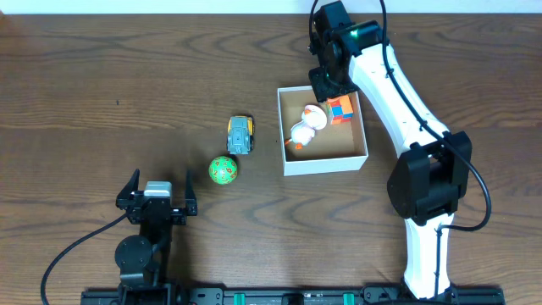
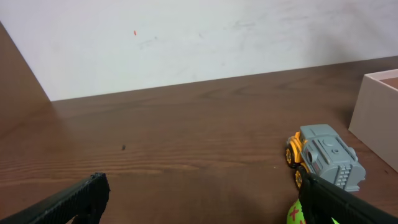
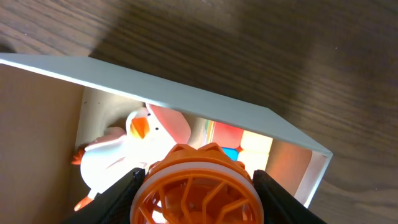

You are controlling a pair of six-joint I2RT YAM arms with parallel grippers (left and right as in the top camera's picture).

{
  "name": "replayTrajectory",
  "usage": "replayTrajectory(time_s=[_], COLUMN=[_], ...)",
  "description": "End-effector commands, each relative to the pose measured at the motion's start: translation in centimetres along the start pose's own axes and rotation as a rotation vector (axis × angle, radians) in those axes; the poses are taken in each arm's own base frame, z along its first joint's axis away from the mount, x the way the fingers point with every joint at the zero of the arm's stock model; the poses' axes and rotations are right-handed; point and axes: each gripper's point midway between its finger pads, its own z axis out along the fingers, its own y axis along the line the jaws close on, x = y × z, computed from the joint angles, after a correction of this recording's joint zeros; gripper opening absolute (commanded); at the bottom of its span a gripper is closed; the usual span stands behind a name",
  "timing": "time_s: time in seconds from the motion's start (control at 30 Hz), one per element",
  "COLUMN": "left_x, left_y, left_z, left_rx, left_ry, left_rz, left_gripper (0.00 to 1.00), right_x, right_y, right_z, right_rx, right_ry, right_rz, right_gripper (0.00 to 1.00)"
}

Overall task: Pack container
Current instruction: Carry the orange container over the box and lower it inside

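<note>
The container (image 1: 323, 161) is a square white box with a tan inside, right of the table's middle. A white duck toy (image 1: 303, 130) and a red, orange and blue block toy (image 1: 340, 108) lie in it. My right gripper (image 1: 323, 83) hangs over the box's far edge. In the right wrist view it is shut on an orange and white lattice ball (image 3: 198, 186) above the duck (image 3: 118, 158) and the box wall (image 3: 186, 96). My left gripper (image 1: 157, 193) is open and empty near the front left. A grey and yellow toy truck (image 1: 240, 135) and a green ball (image 1: 223, 169) lie left of the box.
In the left wrist view the toy truck (image 2: 323, 155) stands ahead on the right, the green ball (image 2: 295, 214) peeks out behind my right finger, and the box's white wall (image 2: 376, 112) shows at the right edge. A pale wall runs along the table's far edge.
</note>
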Motion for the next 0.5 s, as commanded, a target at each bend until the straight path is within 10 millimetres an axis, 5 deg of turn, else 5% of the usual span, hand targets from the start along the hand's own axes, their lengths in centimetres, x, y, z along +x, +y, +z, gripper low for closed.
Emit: replayTrajectory(time_s=[0.0,0.47], left_x=[1.6,1.6], left_y=[-0.3,-0.3], left_z=[0.1,0.1], left_rx=[0.011,0.011], left_ry=[0.050,0.050], left_rz=[0.002,0.002], left_gripper=[0.98,0.98], right_x=[0.4,1.7], right_y=[-0.1,-1.2], right_z=[0.2,2.5], right_rx=[0.011,0.046], right_ry=[0.015,0.053], right_rz=[0.017,0.026], right_gripper=[0.49,0.52])
